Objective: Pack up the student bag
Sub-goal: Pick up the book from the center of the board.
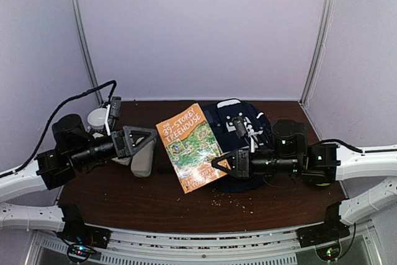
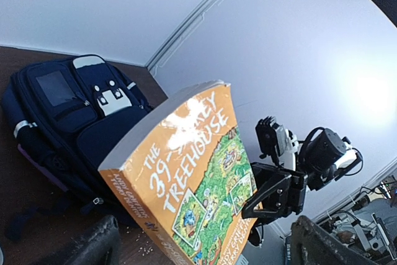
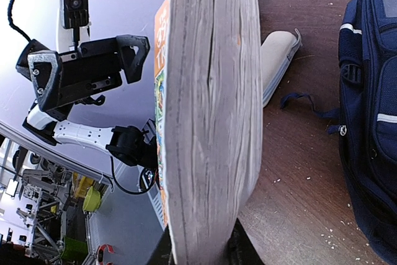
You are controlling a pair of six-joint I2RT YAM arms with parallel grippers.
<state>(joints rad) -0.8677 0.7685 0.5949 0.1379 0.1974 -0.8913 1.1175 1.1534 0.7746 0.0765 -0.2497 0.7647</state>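
Observation:
The student bag [image 1: 218, 115] is a navy backpack lying flat at the back centre of the table, with its white buckle patch facing up. It also shows in the left wrist view [image 2: 74, 116] and the right wrist view [image 3: 372, 91]. My right gripper [image 1: 222, 164] is shut on an orange paperback, "The 39-Storey Treehouse" [image 1: 189, 147]. It holds the book tilted above the table, left of the bag. The book's page edge fills the right wrist view [image 3: 211, 110], and its cover faces the left wrist camera [image 2: 192, 184]. My left gripper [image 1: 139, 138] is open and empty, left of the book.
A grey pencil case [image 1: 144, 159] lies on the brown table [image 1: 124, 190] under my left gripper. A white round object [image 1: 98, 118] sits at the back left. Crumbs [image 1: 236, 200] are scattered near the front. A dark strap [image 3: 304, 100] trails from the bag.

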